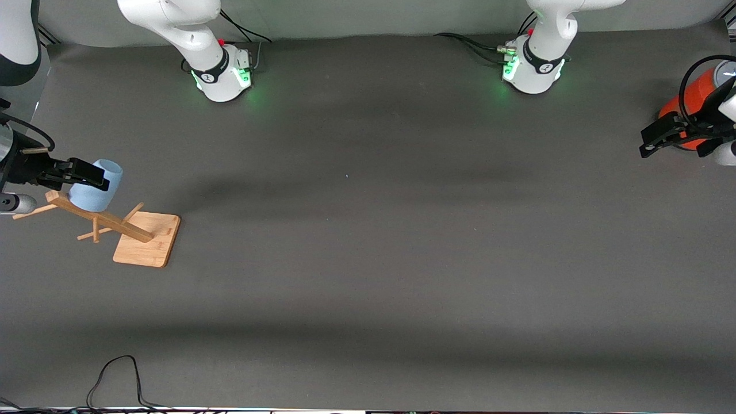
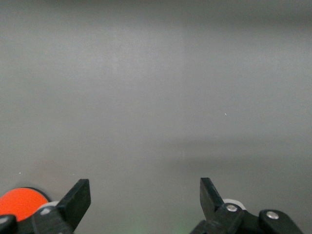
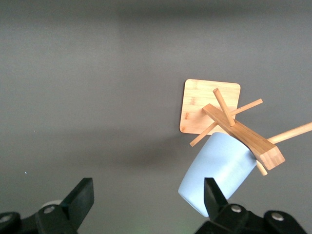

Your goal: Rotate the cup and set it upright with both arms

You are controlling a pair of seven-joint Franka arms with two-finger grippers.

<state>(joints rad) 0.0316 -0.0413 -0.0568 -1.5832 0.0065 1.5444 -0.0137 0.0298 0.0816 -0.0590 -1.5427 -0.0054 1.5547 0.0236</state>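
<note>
The pale-blue cup [image 1: 99, 187] hangs mouth-down and tilted on a peg of a wooden rack [image 1: 118, 223] at the right arm's end of the table. My right gripper [image 1: 80, 175] hovers open right beside the cup, holding nothing. In the right wrist view the cup [image 3: 219, 170] lies behind the tip of one finger of the right gripper [image 3: 147, 192], under the rack's post [image 3: 243, 134]. My left gripper [image 1: 652, 140] is open and empty at the left arm's end. The left wrist view shows only bare mat between the fingers of the left gripper [image 2: 145, 192].
The rack's square wooden base [image 1: 146, 238] rests on the dark mat, with several pegs sticking out of the post. An orange can [image 1: 690, 95] stands close by the left gripper, its orange side [image 2: 19, 202] showing at one finger. A black cable [image 1: 115, 368] loops near the table's front edge.
</note>
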